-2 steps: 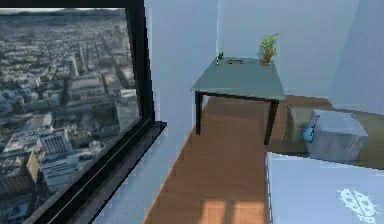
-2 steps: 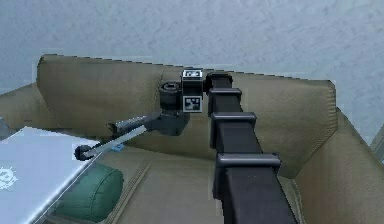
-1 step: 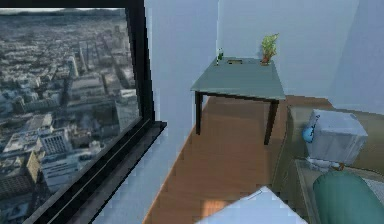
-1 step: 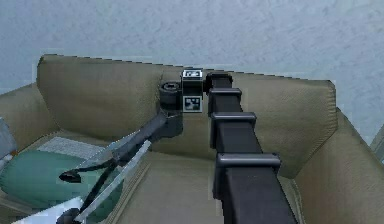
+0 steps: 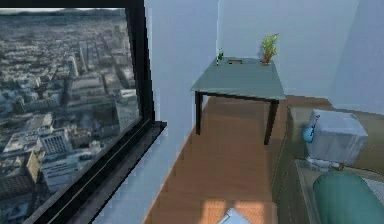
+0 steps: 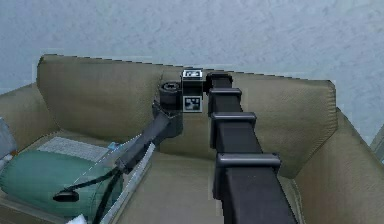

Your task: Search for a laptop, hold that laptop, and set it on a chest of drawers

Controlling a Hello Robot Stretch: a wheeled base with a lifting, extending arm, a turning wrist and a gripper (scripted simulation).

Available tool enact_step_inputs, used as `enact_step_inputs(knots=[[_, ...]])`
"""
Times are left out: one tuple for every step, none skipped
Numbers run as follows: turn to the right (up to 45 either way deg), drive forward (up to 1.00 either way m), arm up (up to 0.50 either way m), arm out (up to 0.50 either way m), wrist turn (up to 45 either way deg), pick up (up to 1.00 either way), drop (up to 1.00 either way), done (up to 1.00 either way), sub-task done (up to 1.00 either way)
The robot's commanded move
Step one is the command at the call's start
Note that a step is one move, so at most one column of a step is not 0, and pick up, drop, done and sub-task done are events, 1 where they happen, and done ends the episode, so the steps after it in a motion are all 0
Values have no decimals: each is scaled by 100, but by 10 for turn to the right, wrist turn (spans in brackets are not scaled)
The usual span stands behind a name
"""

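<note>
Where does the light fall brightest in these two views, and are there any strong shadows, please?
Forward view: a bright patch lies on the wooden floor near the bottom edge, and the floor beneath the table is darker. Arm side view: the sofa is lit softly and evenly, with no hard shadow; the arm has paler top faces and dark sides.
</note>
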Motion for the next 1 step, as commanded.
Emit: enact_step_inputs(knots=[[0, 0, 0, -20, 0, 0, 0, 0, 0]])
